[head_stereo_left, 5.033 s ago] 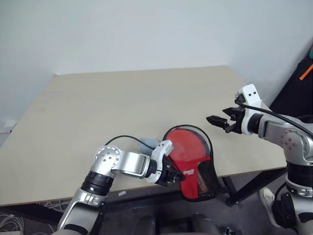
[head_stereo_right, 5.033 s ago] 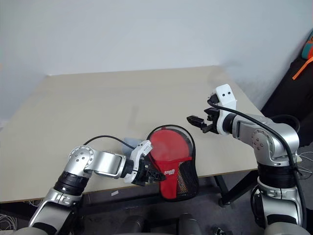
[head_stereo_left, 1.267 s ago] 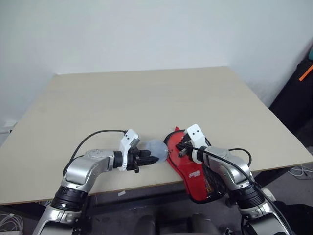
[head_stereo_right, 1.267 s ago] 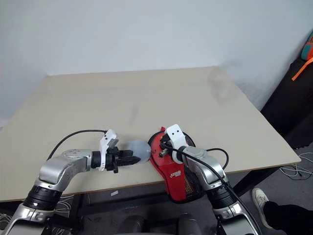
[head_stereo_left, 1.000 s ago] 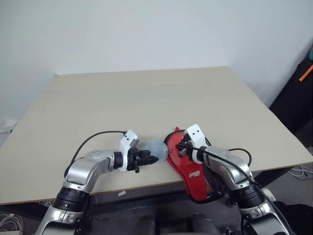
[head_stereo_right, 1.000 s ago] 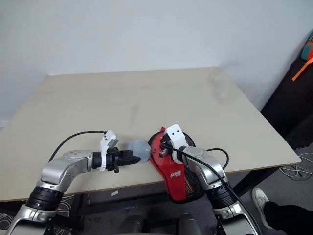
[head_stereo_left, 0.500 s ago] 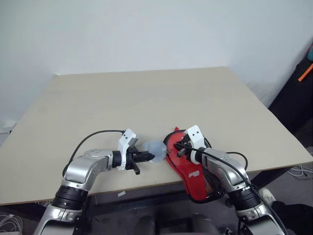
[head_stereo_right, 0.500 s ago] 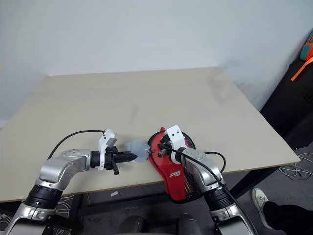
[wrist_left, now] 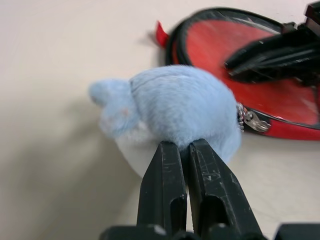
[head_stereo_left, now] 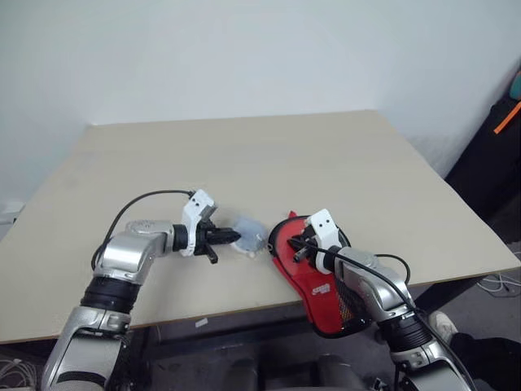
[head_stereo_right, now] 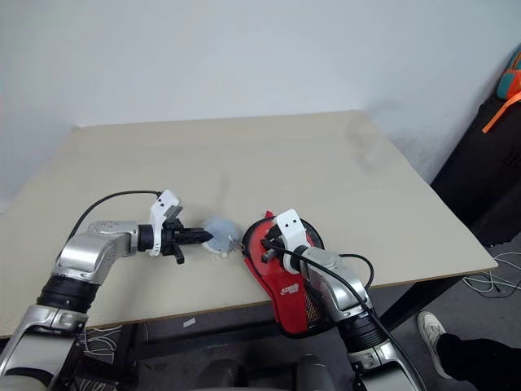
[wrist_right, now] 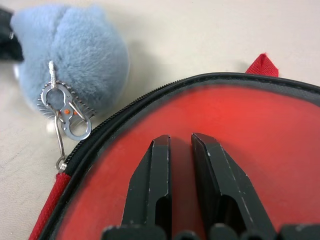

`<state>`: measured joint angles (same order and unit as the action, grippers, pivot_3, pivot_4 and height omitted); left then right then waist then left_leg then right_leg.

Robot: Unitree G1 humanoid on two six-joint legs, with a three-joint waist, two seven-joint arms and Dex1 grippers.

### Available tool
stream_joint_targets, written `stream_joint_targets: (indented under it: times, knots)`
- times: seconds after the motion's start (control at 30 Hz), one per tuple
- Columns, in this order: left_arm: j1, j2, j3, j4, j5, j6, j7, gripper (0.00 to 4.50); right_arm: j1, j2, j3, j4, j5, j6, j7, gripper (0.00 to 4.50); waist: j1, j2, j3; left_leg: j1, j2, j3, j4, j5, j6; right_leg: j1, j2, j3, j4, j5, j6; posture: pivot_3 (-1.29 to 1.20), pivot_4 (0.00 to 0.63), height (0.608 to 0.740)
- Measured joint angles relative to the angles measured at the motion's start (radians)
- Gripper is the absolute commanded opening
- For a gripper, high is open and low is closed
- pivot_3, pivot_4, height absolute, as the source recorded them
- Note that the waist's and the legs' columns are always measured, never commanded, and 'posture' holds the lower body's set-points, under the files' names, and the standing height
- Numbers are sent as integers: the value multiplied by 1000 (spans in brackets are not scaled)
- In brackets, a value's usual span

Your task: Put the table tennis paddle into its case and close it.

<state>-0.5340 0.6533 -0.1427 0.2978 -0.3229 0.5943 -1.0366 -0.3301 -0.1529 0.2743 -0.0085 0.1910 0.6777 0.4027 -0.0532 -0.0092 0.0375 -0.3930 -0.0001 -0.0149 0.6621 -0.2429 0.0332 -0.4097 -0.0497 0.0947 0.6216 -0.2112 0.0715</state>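
Two grippers are working right at the near edge of the table (head_stereo_left: 244,147), and the case (head_stereo_left: 319,281) sits between them and the robot's right side: red face up, black edging around it, its narrow mesh end hanging past the table's front edge. The paddle itself cannot be made out apart from the case's red surface. The right gripper (wrist_right: 180,145) lies low over that red face, fingers nearly pressed together with a thin gap and nothing between them, the right forearm reaching in from below the table edge and angled toward the robot's left. Just beside the case's round end rests a pale blue-grey fluffy wad (wrist_left: 175,107), joined to the case's zip by a small metal clip (wrist_right: 65,117). The left gripper (wrist_left: 184,147) has its fingers pressed together, pinching the wad's near edge, and the left arm is bent at the elbow, forearm stretched across the tabletop toward the case.
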Motion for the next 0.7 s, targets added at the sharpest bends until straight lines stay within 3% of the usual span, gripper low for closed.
stream_joint_targets:
  times: [0.33,0.7]
  knots:
    - [-147,-38,-33,212,102,-147,-43,22,2,-1,4,-5,-10,0,0,708,0,-1,0,0,0,0,0,0,0,0,0,0,0,1,1,0,0,740]
    - [-363,-227,-44,561,271,-348,136,22,6,2,3,-8,-18,0,0,708,2,-3,0,-1,-1,-1,2,0,0,1,0,0,1,1,2,0,0,740]
